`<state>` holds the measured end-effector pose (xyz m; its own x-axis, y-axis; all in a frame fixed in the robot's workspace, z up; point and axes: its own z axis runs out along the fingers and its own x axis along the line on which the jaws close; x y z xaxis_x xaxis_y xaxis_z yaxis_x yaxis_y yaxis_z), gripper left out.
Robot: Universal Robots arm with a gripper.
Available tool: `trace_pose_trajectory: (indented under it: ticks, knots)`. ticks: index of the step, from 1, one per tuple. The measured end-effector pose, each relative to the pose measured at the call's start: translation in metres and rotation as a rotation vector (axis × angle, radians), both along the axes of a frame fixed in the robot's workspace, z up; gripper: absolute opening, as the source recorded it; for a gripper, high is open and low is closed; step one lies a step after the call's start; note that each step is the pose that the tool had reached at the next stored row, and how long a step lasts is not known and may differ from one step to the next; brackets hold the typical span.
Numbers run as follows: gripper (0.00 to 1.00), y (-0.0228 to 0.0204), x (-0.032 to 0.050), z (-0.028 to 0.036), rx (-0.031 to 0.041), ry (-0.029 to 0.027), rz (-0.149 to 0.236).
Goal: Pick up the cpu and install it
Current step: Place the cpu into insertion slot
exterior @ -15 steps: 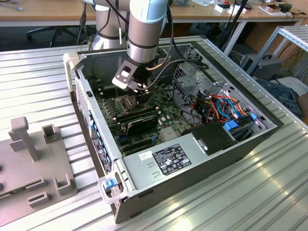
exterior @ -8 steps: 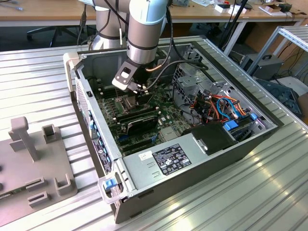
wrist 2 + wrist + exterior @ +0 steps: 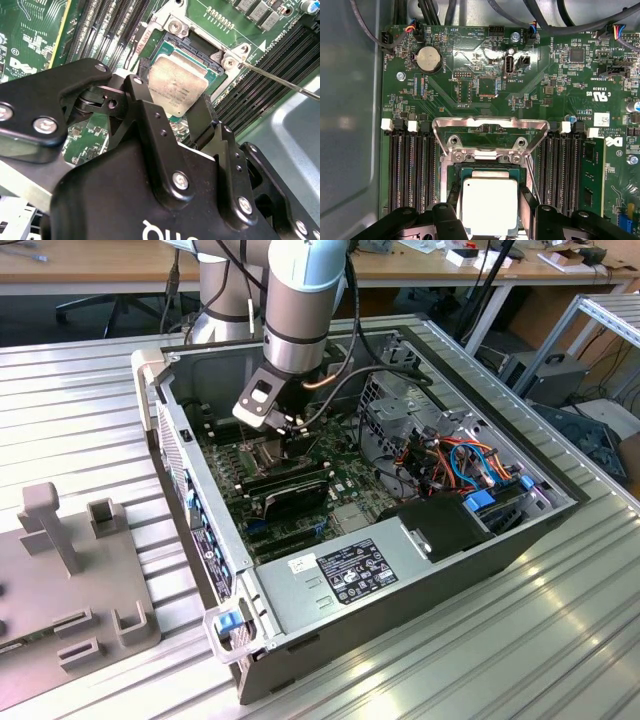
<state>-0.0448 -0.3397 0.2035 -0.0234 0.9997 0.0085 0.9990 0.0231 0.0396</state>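
Inside the open computer case (image 3: 520, 525) on the ribbed metal worktop (image 3: 80, 410), the arm reaches down to the green motherboard (image 3: 545, 75). The pincer (image 3: 172, 95) is narrowed onto the cpu (image 3: 177, 82). Its black fingers (image 3: 200, 122) lie against two opposite edges of the chip, as seen in both wrist views. The cpu, silver-grey top up, sits within the outline of the socket (image 3: 197, 47), between the banks of memory slots (image 3: 410, 170). Cannot tell whether it is seated or held just above the contacts. The metal load frame (image 3: 490, 125) stands swung open beyond the chip. A grey fixture (image 3: 70, 560) lies on the worktop at the exterior view's left, well apart from the case.
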Motion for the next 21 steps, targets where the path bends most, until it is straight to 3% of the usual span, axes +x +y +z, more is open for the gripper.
trace_pose_trajectory:
  ticks: [4,8,21]
  knots:
    - [0.55,0.0003,0.0,-0.0007,0.0001,-0.0001,0.0]
    - [0.55,0.0033,-0.0001,-0.0009,-0.0001,0.0,0.0]
    - [0.55,0.0034,-0.0016,-0.0016,-0.0003,0.0001,0.0]
